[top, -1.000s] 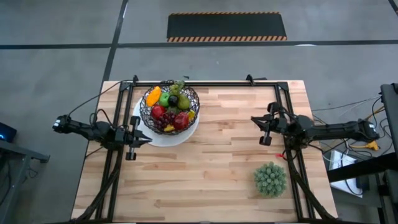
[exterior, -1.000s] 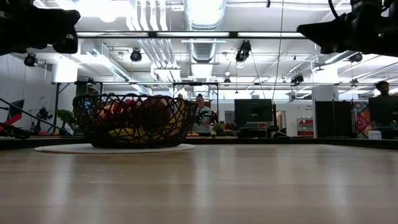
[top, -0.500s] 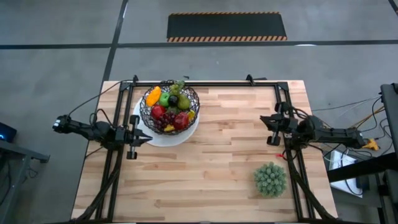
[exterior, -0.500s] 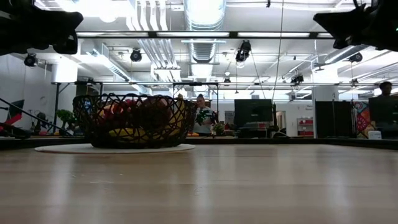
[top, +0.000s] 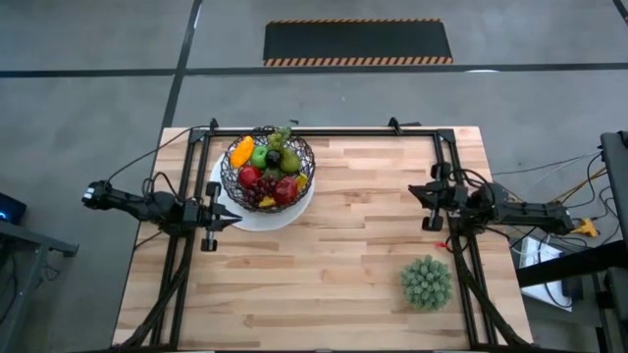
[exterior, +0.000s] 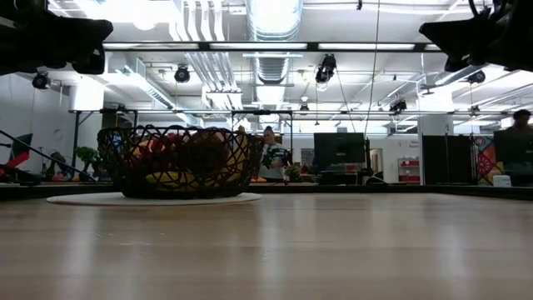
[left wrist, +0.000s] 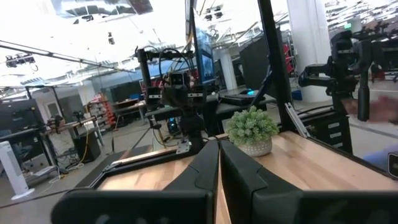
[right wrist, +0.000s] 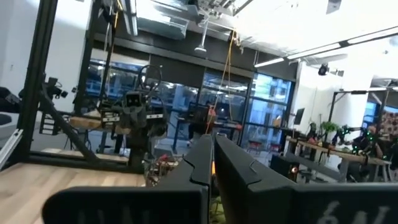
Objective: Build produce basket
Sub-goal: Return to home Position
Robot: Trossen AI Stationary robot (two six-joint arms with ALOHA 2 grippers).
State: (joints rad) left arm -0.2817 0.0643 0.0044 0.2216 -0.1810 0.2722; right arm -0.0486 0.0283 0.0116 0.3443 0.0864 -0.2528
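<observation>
We've got a smooth butcher-block wood counter [top: 334,265] with a soft sheen, a matt black wire basket [exterior: 125,162], glossy plastic-looking produce [top: 283,188], and a smooth white plate [top: 280,218].

1. The worktop [top: 334,255] is made of pale wooden planks.
2. A white round plate [top: 275,220] lies on its left side.
3. A green potted plant sits on its right side, well apart from the plate.
</observation>
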